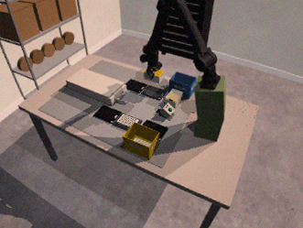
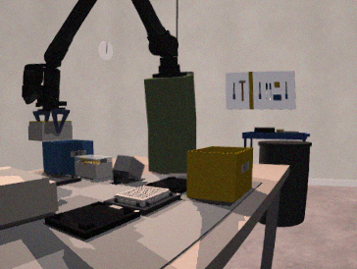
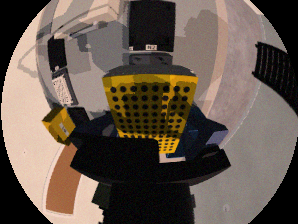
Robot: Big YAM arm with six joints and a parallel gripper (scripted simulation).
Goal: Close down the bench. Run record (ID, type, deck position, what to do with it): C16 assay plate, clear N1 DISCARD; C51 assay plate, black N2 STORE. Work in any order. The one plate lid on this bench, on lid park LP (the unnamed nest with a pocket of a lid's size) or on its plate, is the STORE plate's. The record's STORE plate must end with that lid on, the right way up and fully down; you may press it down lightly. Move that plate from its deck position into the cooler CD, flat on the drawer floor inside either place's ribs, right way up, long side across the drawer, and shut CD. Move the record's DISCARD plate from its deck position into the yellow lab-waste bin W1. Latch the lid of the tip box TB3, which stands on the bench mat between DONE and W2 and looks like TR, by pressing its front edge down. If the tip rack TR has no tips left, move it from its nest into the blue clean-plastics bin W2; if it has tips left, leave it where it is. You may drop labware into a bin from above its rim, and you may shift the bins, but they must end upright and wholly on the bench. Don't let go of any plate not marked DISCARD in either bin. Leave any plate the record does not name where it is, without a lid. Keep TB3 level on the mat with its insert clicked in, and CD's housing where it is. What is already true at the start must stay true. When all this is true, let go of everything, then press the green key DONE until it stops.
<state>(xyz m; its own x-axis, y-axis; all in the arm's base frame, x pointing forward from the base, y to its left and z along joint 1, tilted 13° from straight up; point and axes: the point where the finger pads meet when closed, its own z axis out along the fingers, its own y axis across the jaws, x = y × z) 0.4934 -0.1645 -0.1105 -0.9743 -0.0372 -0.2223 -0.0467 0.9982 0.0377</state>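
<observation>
My gripper (image 1: pixel 153 72) is shut on the tip rack TR (image 2: pixel 50 131), a grey box with a yellow perforated top (image 3: pixel 152 106), and holds it in the air at the back of the bench. The rack's holes look dark. The blue bin W2 (image 1: pixel 183 81) stands just to the right of the rack and lower (image 2: pixel 66 156); its blue rim shows under the rack in the wrist view (image 3: pixel 208 129). The tip box TB3 (image 1: pixel 174 97) sits in front of W2. The yellow bin W1 (image 1: pixel 141 138) stands at the front edge with something pale inside.
The long pale cooler CD (image 1: pixel 97 85) lies at the left. Dark nests and plates (image 1: pixel 107 114) and a white dotted plate (image 1: pixel 127 121) lie mid-bench. The DONE key block (image 1: pixel 170 109) sits near TB3. The arm's tall green pedestal (image 1: pixel 210 107) stands at the right.
</observation>
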